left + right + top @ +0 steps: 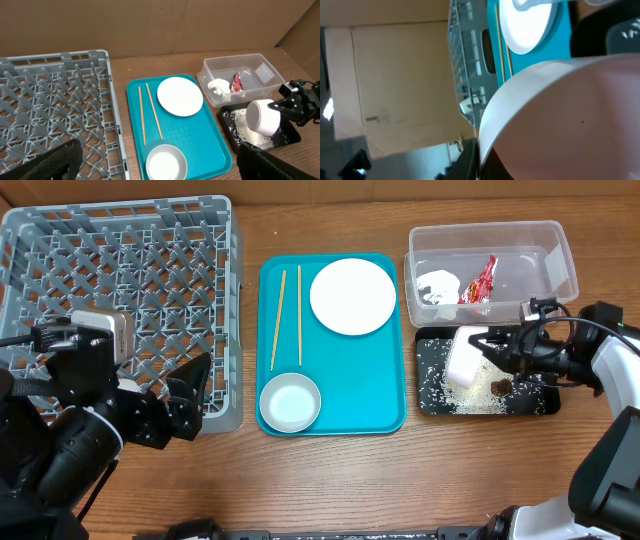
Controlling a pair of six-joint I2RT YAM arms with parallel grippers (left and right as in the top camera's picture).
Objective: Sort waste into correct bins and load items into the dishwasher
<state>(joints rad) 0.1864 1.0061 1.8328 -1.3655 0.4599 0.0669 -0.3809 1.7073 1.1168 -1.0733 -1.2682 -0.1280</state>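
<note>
Grip of right pincer point(488, 348) tight on cup point(462, 361), left pincer point(188, 402) agape

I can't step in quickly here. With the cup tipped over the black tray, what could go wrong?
1. The white cup hangs tilted from the right tool, gripped at one end only. It could slip and drop.
2. Rice grains already lie near the black tray's left edge, so more may scatter onto the table.

grey rack point(120, 270) far left | flat plate point(352, 296), upright bowl point(290, 402) on teal tray point(350, 380) | clear tub point(520, 260): red wrapper point(480, 280), white tissue | white cup point(463, 358) tipped over black tray point(535, 398): rice grains point(466, 402), brown lump point(501, 385)
</note>
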